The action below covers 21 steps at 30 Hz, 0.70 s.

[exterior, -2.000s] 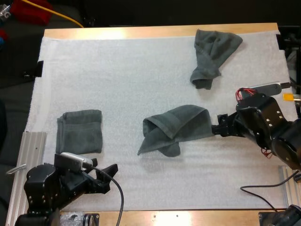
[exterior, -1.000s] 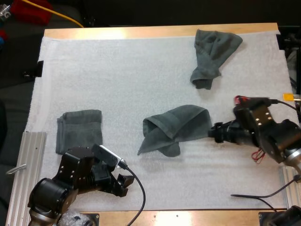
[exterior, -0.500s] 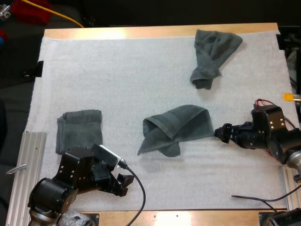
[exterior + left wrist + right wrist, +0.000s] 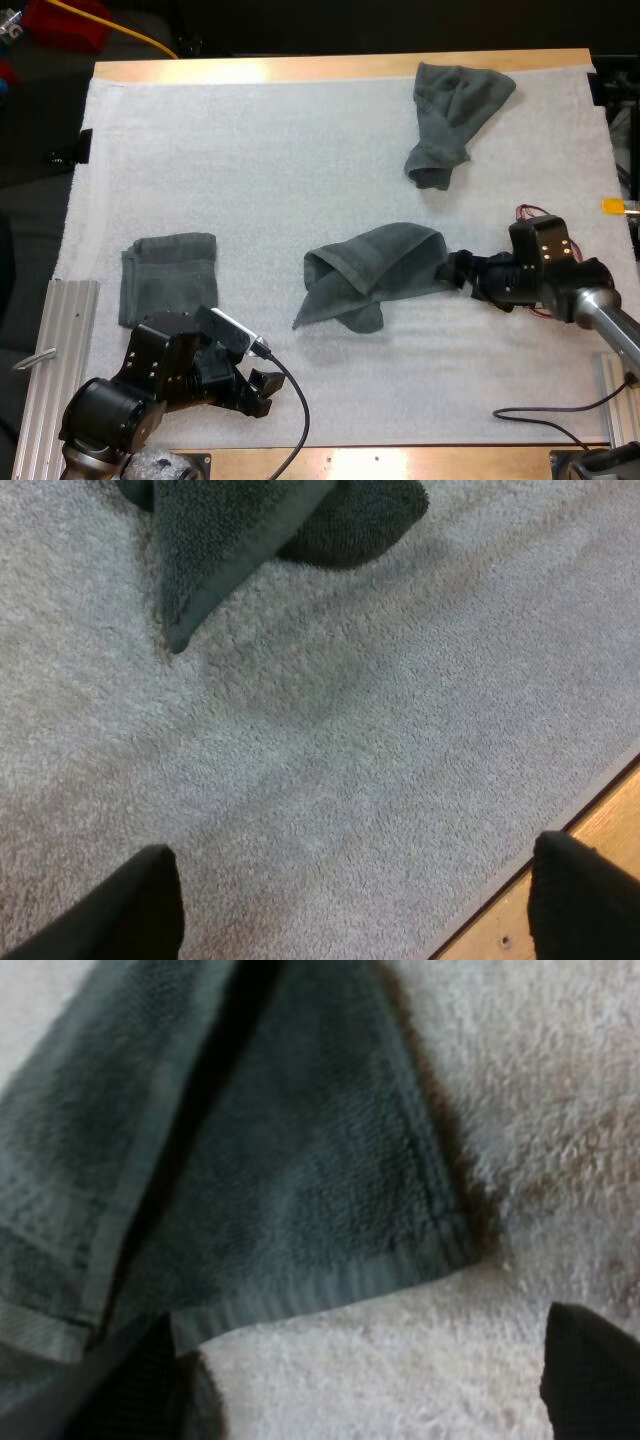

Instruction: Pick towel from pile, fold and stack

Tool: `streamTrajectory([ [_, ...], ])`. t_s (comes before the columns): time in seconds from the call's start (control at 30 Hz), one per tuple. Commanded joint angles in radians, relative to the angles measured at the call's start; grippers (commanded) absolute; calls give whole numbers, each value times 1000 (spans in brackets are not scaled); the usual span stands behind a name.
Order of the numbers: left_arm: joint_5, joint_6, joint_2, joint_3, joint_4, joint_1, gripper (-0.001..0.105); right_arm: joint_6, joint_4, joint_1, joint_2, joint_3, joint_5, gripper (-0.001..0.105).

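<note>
A crumpled dark grey-green towel (image 4: 370, 275) lies at the middle of the mat. My right gripper (image 4: 453, 272) sits low at its right edge. In the right wrist view the fingers (image 4: 595, 1380) stand apart, one on bare mat, the other at the hem, with the towel's corner (image 4: 300, 1210) just ahead of them. A second crumpled towel (image 4: 450, 115) lies at the back right. One folded towel (image 4: 168, 278) rests at the left. My left gripper (image 4: 258, 390) hovers open over bare mat near the front edge, its fingers (image 4: 130, 905) wide apart, short of the towel's tip (image 4: 240, 530).
The wooden table edge (image 4: 610, 810) runs close beside my left gripper. A metal rail (image 4: 60, 330) lies along the mat's left side. Bare mat (image 4: 250, 160) spreads between the towels.
My right gripper came down at the middle towel's right edge. The left arm swung right early on and has since held still. The towels have not moved.
</note>
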Motion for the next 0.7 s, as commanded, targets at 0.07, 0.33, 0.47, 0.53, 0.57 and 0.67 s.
streamTrajectory([
  [0.07, -3, -1, 3, -9, 0, -7, 69, 21, -40, -6, 43, 2, -43, 73],
  [0.33, -3, -1, 3, -9, 0, -7, 69, 74, -132, -6, 123, 2, -76, 73],
  [0.47, -3, -1, 3, -9, 0, -7, 69, 74, -132, -6, 145, 2, -76, 73],
  [0.53, -3, -1, 3, -9, 0, -7, 69, 77, -132, -6, 154, 2, -76, 73],
  [0.57, -3, -1, 3, -9, 0, -7, 69, 76, -132, -6, 155, 2, -76, 73],
  [0.67, -3, -1, 3, -9, 0, -7, 69, 76, -138, -6, 168, 2, -76, 73],
])
